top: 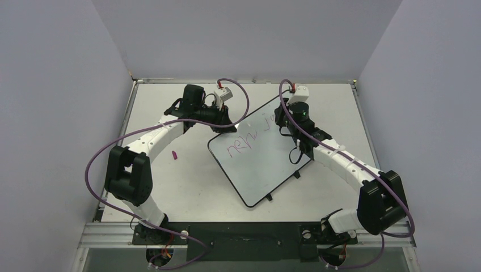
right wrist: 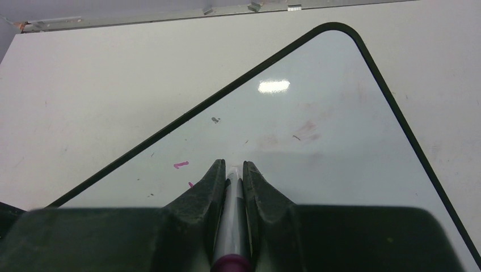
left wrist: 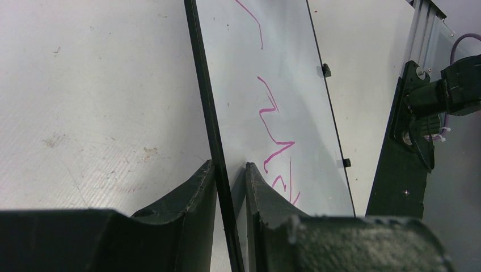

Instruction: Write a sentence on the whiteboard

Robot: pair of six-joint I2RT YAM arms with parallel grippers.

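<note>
Left tool (left wrist: 231, 170) clamped on glossy white black-framed whiteboard (top: 266, 164) edge; right tool (right wrist: 232, 165) clamped on grey marker pen (right wrist: 231, 218) above board

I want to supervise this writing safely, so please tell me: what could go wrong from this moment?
1. The left gripper pinches only the thin framed edge of the whiteboard; pen pressure might make the board pivot or slip.
2. The right gripper holds the marker close to the board's rounded far corner; the line may run out of room.
3. A faint pink smudge suggests the ink smears; the arm could drag through the sentence.
</note>
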